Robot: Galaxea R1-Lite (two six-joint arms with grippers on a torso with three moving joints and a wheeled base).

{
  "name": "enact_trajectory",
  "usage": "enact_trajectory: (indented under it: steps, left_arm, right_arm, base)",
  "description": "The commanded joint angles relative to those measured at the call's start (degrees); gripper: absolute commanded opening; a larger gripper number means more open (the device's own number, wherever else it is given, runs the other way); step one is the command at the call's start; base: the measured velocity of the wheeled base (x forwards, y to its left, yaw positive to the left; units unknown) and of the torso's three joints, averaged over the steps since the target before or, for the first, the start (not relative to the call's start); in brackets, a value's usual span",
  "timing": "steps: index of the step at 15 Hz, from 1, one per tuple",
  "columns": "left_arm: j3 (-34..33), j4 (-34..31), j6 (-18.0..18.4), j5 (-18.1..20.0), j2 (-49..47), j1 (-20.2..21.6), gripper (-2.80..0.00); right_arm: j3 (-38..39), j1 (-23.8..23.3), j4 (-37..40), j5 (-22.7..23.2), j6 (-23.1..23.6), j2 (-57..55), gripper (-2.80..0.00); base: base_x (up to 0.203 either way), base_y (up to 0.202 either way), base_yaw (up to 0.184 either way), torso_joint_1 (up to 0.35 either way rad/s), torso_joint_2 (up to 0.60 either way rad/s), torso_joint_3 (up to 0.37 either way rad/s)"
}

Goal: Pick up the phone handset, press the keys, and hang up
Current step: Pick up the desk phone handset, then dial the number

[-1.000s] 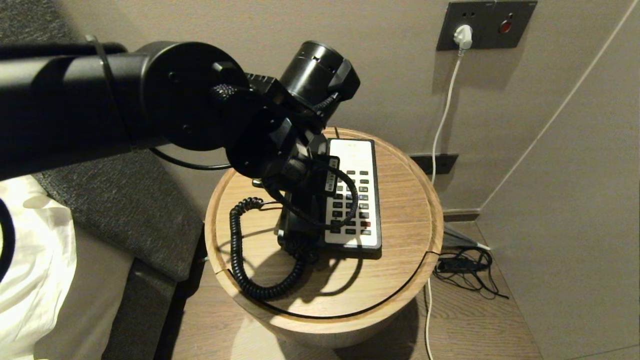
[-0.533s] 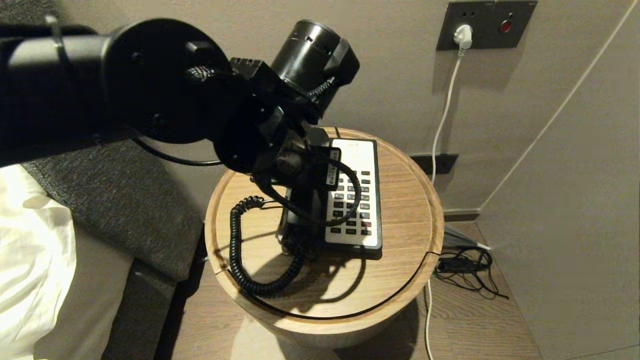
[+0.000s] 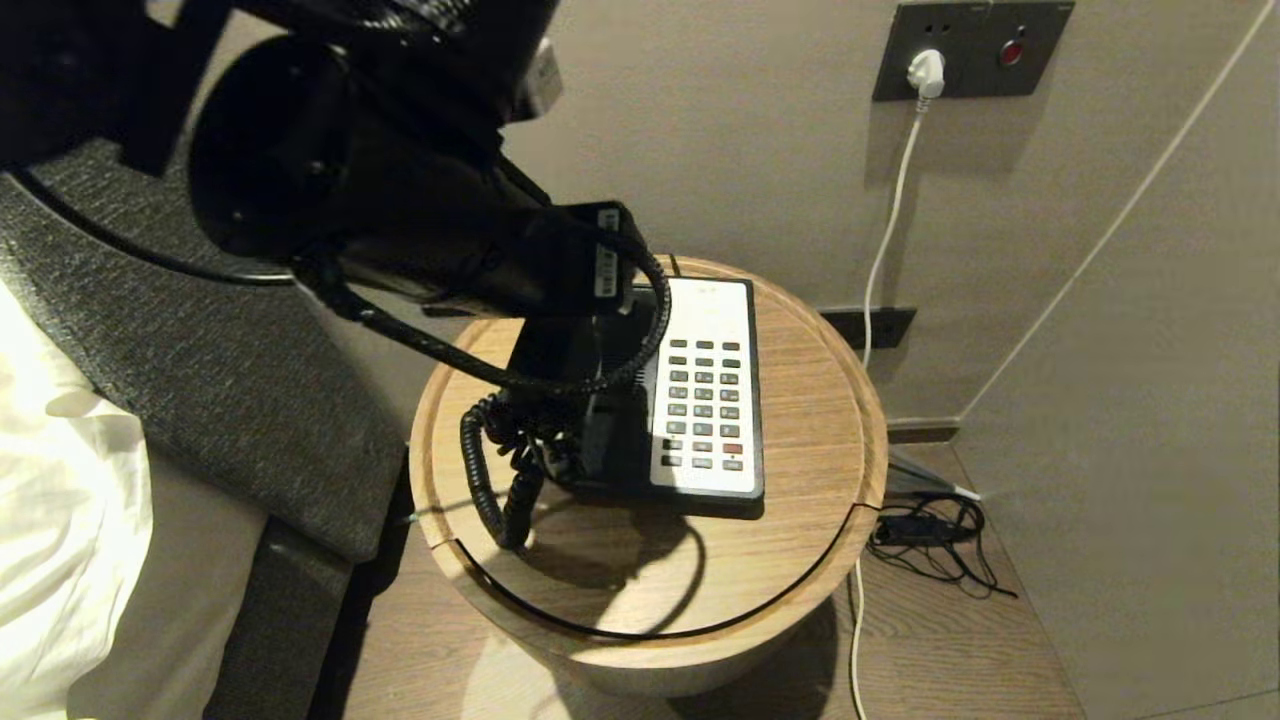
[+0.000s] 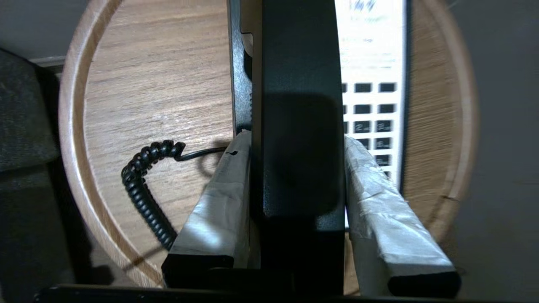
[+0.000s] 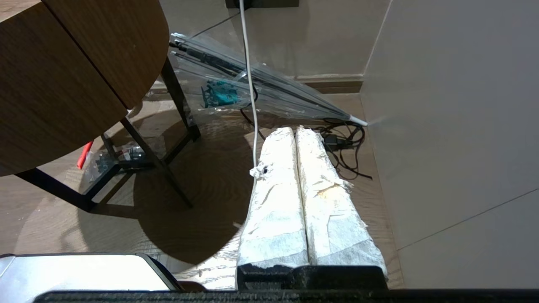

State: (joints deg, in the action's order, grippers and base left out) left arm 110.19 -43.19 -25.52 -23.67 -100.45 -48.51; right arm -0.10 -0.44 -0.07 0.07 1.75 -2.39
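My left gripper [image 4: 297, 139] is shut on the phone handset [image 4: 299, 126]. Its taped fingers [image 4: 219, 198] press both long sides of the glossy black receiver. The handset hangs above the phone base [image 4: 370, 109], lengthwise beside the white keypad [image 3: 705, 400]. In the head view my left arm [image 3: 400, 200] hides the gripper and most of the handset. The black coiled cord [image 3: 490, 470] rises from the round wooden table [image 3: 800, 420] towards the arm. My right gripper [image 5: 294, 130] is shut and empty, parked low over the floor.
A white plug [image 3: 926, 70] sits in the wall socket, its cable running down beside the table. Black cables [image 3: 930, 540] lie on the floor at the right. A grey upholstered bed edge [image 3: 200, 400] stands close on the left. A clear umbrella [image 5: 261, 92] lies near the table legs.
My left arm has swung up and towards the camera with the handset in its grip. The coiled cord has been drawn up and bunched closer to the phone base.
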Motion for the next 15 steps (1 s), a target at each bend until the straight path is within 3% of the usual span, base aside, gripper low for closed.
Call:
enact_trajectory:
  steps: [1, 4, 7, 13, 15]
  left_arm:
    - [0.0, -0.6, -1.5, 1.4, 4.8, 0.0, -2.80]
    - [0.0, -1.7, -5.7, 5.1, 9.9, 0.0, -2.80]
    - [-0.1, -2.2, -11.0, 11.4, 16.2, 0.3, -2.80]
    - [-0.4, -2.4, -12.7, 17.6, 29.4, 2.1, -2.80]
    - [-0.2, -2.0, -15.8, 21.3, 32.5, 3.9, -2.80]
  right_arm:
    - [0.0, 0.0, 0.0, 0.0, 0.0, 0.0, -2.80]
    - [0.0, 0.0, 0.0, 0.0, 0.0, 0.0, -2.80]
    - [0.0, 0.0, -0.1, 0.0, 0.0, 0.0, -2.80]
    - [0.0, 0.0, 0.0, 0.0, 0.0, 0.0, -2.80]
    - [0.0, 0.0, 0.0, 0.0, 0.0, 0.0, -2.80]
  base:
    - [0.000, 0.000, 0.000, 0.000, 0.00, 0.000]
    - [0.000, 0.000, 0.000, 0.000, 0.00, 0.000]
    - [0.000, 0.000, 0.000, 0.000, 0.00, 0.000]
    - [0.000, 0.000, 0.000, 0.000, 0.00, 0.000]
    - [0.000, 0.000, 0.000, 0.000, 0.00, 0.000]
